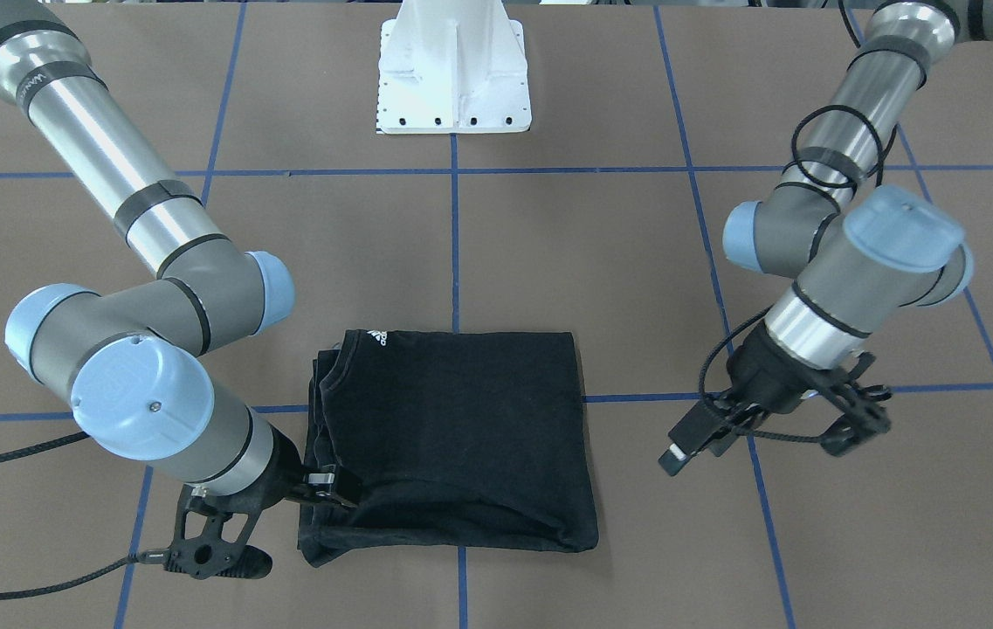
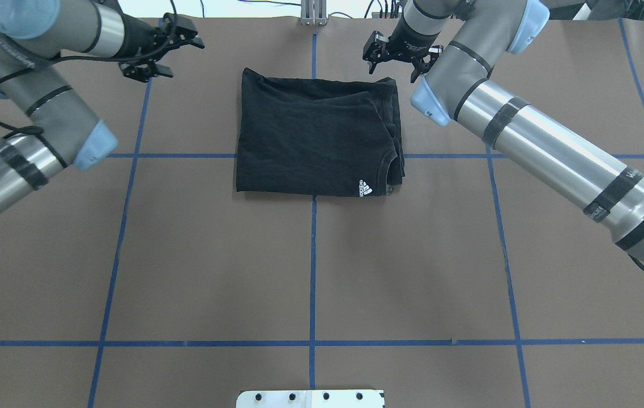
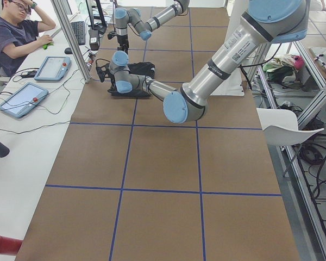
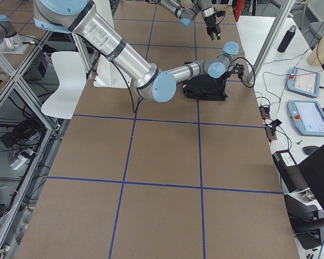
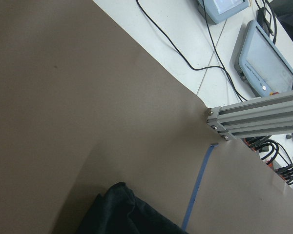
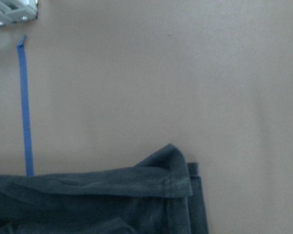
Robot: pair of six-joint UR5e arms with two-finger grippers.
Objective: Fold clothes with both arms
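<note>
A black short-sleeved T-shirt [image 1: 461, 428] lies folded into a rough rectangle on the brown counter [image 1: 601, 262], which is gridded with blue tape lines [image 1: 454, 236]. A small white mark [image 1: 378, 338] shows by the collar at the shirt's far corner. The right arm's black two-finger gripper [image 1: 334, 491] overlaps the shirt's layered edge; whether it touches cannot be told. The left arm's black gripper [image 1: 686, 445] hangs well apart from the shirt. A white pedestal base [image 1: 452, 74] stands beyond.

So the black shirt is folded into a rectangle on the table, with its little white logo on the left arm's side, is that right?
Not quite. The shirt is folded into a rectangle on the table, but its white logo sits at the corner on the right arm's side, as the overhead exterior view shows.
</note>
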